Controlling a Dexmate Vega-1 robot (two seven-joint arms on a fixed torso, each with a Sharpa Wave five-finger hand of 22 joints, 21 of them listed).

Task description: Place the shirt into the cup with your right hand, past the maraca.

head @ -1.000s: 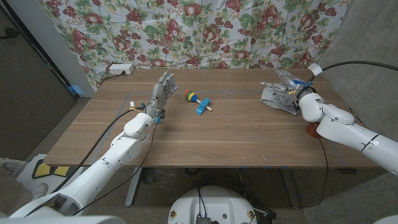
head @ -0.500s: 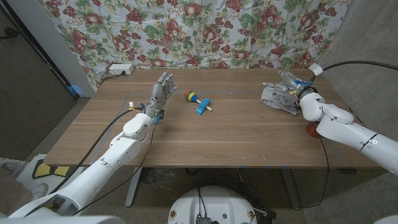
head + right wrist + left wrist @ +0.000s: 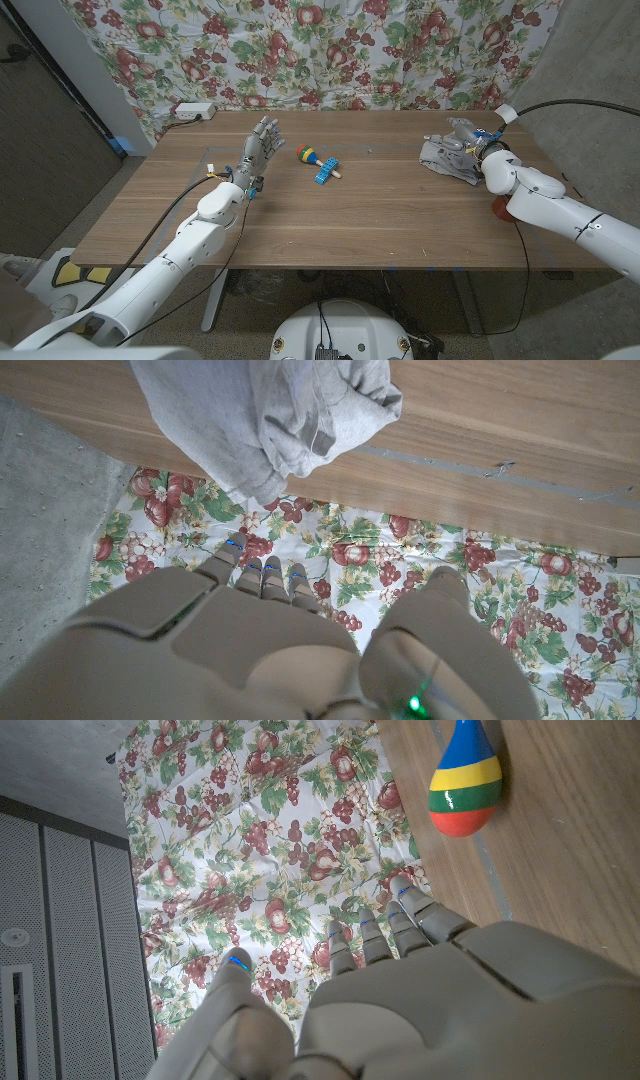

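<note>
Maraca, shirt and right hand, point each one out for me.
maraca (image 3: pixel 307 154), head view, on its striped round head.
shirt (image 3: pixel 440 157), head view, on the grey cloth's left part.
right hand (image 3: pixel 466 134), head view, on its back, over the shirt.

The brown wooden surface carries a crumpled grey cloth shirt near its far right corner. A striped egg-shaped maraca lies mid-surface toward the back, just beside a small blue toy block piece. A white power strip rests at the far left corner.
</note>
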